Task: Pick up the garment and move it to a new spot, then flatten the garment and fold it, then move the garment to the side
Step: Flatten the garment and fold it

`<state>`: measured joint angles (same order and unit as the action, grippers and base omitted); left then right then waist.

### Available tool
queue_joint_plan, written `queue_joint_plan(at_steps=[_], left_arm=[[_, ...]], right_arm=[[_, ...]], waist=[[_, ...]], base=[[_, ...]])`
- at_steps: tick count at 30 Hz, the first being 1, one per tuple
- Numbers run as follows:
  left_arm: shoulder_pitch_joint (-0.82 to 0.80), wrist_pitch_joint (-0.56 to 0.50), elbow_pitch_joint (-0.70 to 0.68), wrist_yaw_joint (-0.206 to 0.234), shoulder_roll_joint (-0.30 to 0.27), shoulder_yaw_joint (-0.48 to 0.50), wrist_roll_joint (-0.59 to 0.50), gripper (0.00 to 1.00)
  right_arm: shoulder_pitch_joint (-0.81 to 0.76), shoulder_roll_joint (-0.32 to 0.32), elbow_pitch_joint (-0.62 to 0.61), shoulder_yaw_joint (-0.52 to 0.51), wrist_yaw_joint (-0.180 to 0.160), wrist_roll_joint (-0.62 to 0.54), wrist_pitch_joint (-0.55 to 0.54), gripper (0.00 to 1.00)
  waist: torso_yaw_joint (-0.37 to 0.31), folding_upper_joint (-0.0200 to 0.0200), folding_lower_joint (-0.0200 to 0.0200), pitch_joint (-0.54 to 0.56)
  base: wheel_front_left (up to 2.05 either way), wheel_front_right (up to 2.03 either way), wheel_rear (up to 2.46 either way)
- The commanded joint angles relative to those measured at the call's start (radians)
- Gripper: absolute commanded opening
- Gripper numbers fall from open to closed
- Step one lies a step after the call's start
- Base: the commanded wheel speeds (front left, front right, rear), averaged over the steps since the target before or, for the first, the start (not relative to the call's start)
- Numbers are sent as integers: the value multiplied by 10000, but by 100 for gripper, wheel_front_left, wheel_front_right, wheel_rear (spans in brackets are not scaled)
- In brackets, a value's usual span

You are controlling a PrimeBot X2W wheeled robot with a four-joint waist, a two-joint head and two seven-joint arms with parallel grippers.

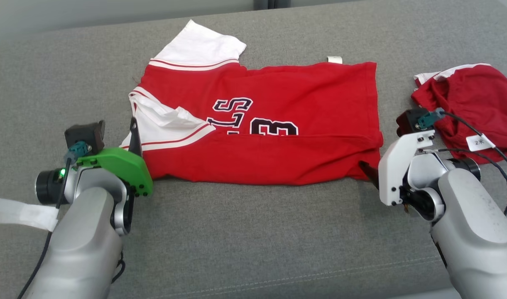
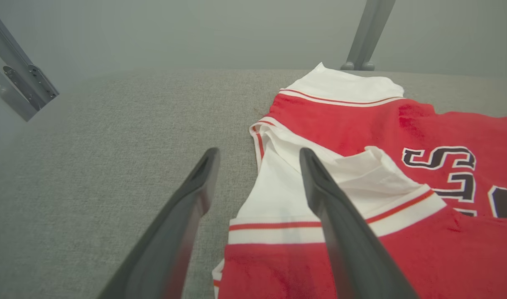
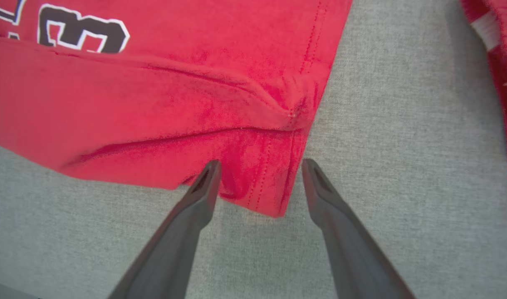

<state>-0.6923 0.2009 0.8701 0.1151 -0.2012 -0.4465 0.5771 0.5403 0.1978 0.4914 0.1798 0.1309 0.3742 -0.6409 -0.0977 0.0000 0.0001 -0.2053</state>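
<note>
The garment [image 1: 278,104] is a red jersey with white sleeves and dark lettering, spread on the grey cushion [image 1: 253,232] with its near edge folded up over the body. My left gripper [image 2: 258,153] is open and holds nothing. One of its fingers hangs over the white sleeve [image 2: 286,195] and the other over bare cushion. In the head view the left gripper [image 1: 133,139] sits at the jersey's left end. My right gripper [image 3: 260,162] is open, straddling the folded red corner [image 3: 274,182] without gripping it. In the head view it [image 1: 368,171] is at the jersey's near right corner.
A second red and white garment [image 1: 469,104] lies bunched at the right, with a white tag [image 1: 479,142] on the right arm's cable above it. White tape [image 1: 20,214] sticks to the left arm's cable. Metal frame legs [image 2: 367,33] stand behind the cushion. Bare grey cushion runs along the front.
</note>
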Motion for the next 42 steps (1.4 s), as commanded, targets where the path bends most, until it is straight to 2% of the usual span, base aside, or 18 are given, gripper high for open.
queue_joint_plan(at_steps=[1, 6, 16, 25, 32, 38, 39, 40, 42], left_arm=[[227, -55, 20, 75, -159, -53, -96, 100], [956, -251, 44, 267, -512, -229, -191, 100], [1536, -1219, 62, 360, -718, -712, -367, 100], [1249, -1513, 85, 466, -750, -833, -363, 100], [1010, -1709, 166, 535, -742, -887, -317, 100], [890, -2195, 301, 347, -647, -1010, -213, 100], [884, -2302, 324, 314, -625, -1026, -163, 80], [896, -2347, 321, 270, -599, -1040, -150, 53], [953, -2439, 314, 270, -555, -1104, -145, 27]], right_arm=[[-282, 136, -212, -63, -6, -14, -33, 100], [-1194, 241, -1111, -732, -6, -609, 14, 100], [-2410, -794, -2032, -1919, -6, -1683, 254, 100], [-2078, -1293, -1733, -1904, -4, -2073, 834, 100], [-1500, -1425, -1086, -1801, -4, -2388, 1338, 100], [-1151, -1450, -616, -1728, -6, -2439, 1506, 100], [-1109, -1455, -573, -1701, -6, -2470, 1522, 100], [-1066, -1454, -535, -1707, -4, -2471, 1547, 100], [-1010, -1461, -472, -1676, -6, -2523, 1625, 100]], waist=[[51, 0, -1, 266], [-4, 0, -1, 585], [-119, 0, -1, 480], [-193, 0, -1, 119], [-136, 0, -1, -85], [-86, 0, -1, -169], [-77, 0, -1, -177], [-68, 0, -1, -182], [-57, 0, -1, -194]], base=[[0, 0, 0], [0, 0, 0], [0, 0, 0], [0, 0, 0], [0, 0, 0], [0, 0, 0], [0, 0, 0], [0, 0, 0], [0, 0, 0]])
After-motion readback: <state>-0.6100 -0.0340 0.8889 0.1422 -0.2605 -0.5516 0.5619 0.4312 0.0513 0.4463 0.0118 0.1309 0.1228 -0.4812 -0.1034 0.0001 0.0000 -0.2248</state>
